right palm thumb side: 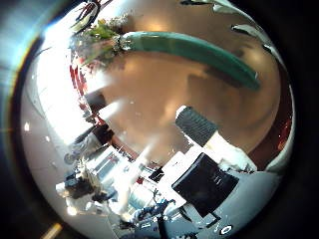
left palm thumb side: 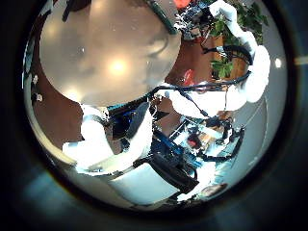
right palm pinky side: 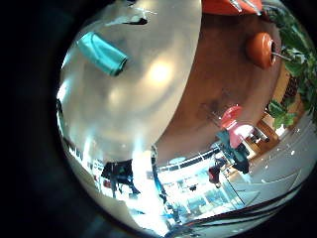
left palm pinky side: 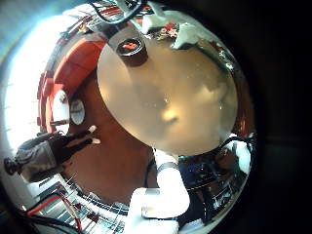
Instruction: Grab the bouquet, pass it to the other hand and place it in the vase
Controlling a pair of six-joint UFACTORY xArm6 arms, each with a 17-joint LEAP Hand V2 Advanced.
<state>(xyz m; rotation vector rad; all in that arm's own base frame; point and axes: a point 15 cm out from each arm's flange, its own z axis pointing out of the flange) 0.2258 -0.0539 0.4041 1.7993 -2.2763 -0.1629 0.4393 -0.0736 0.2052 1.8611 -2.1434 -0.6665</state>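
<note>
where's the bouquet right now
In the right thumb side palm view, the bouquet with the long green wrapped stem lies flat on the pale round table, its flowers near the table's edge, with nothing holding it.

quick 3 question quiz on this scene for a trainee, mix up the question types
1. True or false: the vase is on the table, near its edge.
2. Where is the bouquet now? A) in the vase B) lying on the table C) on the floor
3. Fill in: the bouquet shows large and close in the thumb side palm view of the ___ hand.

Key
1. True.
2. B: it lies flat on the tabletop and nothing holds it.
3. right
</note>
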